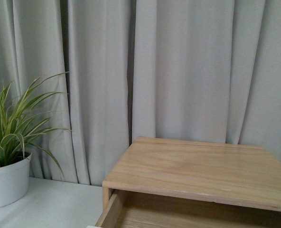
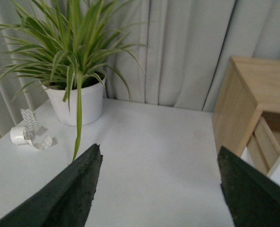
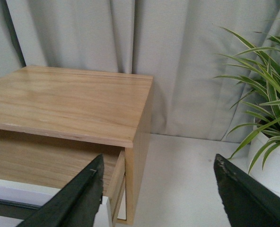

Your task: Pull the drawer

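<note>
While pulled out frontward, drawer (image 1: 113,211), long axis crosswise, under cabinet (image 1: 197,173)

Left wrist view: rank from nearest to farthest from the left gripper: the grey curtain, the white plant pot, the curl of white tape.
1. Curl of white tape, on the white tabletop, nearest the left gripper.
2. White plant pot, beyond the tape.
3. Grey curtain, backdrop behind the pot.

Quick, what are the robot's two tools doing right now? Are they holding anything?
Left tool: open, holding nothing, over the white table.
Right tool: open, holding nothing, near the drawer, which is already pulled out.
</note>
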You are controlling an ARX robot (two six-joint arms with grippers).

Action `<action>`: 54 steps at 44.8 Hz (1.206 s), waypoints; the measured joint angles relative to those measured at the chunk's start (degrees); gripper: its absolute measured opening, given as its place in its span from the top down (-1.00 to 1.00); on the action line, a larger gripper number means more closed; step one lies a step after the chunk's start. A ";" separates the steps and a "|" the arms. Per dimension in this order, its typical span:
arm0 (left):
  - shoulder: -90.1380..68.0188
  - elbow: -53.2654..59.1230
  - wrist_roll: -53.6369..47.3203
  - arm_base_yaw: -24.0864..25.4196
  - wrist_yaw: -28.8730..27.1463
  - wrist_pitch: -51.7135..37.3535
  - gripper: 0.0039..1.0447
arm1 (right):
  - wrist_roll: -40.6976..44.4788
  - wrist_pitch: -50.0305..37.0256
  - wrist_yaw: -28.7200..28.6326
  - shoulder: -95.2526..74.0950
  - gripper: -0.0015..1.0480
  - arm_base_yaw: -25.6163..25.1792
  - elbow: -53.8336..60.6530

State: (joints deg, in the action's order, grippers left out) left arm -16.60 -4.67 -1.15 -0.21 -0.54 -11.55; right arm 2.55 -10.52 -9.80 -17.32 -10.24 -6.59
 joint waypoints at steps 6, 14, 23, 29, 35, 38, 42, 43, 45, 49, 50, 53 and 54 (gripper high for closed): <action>1.99 1.18 0.31 0.04 0.55 0.42 0.11 | -1.36 0.83 4.44 2.60 0.22 3.85 1.62; 3.98 1.99 0.52 0.09 0.55 1.53 0.63 | -1.60 1.81 9.14 4.94 0.76 9.88 2.69; 10.60 4.13 1.05 0.09 0.52 6.99 0.93 | -1.77 9.49 9.62 11.96 0.97 10.03 3.89; 16.20 4.13 1.05 0.09 0.55 11.19 0.93 | -1.79 10.49 9.70 15.80 0.97 10.08 4.79; 16.33 4.13 1.05 0.09 0.52 11.43 0.93 | -1.79 10.56 9.68 16.98 0.97 10.08 6.19; 16.35 4.13 1.07 0.09 0.52 11.43 0.93 | -1.79 10.54 9.68 17.09 0.97 10.08 6.19; 16.35 4.13 1.07 0.09 0.52 11.43 0.93 | -1.79 10.54 9.68 17.09 0.97 10.08 6.19; 16.37 4.13 1.07 0.09 0.52 11.43 0.93 | -1.79 10.54 9.66 17.09 0.97 10.08 6.19; 16.37 4.13 1.20 0.09 0.52 11.43 0.86 | -1.75 10.54 9.68 17.09 0.96 10.08 6.19; 16.37 4.13 1.22 0.09 0.52 11.43 0.49 | -1.79 10.54 9.68 17.09 0.60 10.08 6.19; 16.37 4.13 1.20 0.09 0.52 11.43 0.38 | -1.79 10.54 9.68 17.09 0.50 10.08 6.19; 16.37 4.13 1.22 0.09 0.52 11.43 0.08 | -1.79 10.54 9.68 17.09 0.19 10.08 6.19; 16.37 4.13 1.22 0.09 0.52 11.43 -0.03 | -1.79 10.54 9.68 17.09 0.09 10.08 6.19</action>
State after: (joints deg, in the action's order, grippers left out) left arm -0.23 -0.54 0.08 -0.12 -0.01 -0.12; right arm 0.75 0.01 -0.12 -0.23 -0.16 -0.40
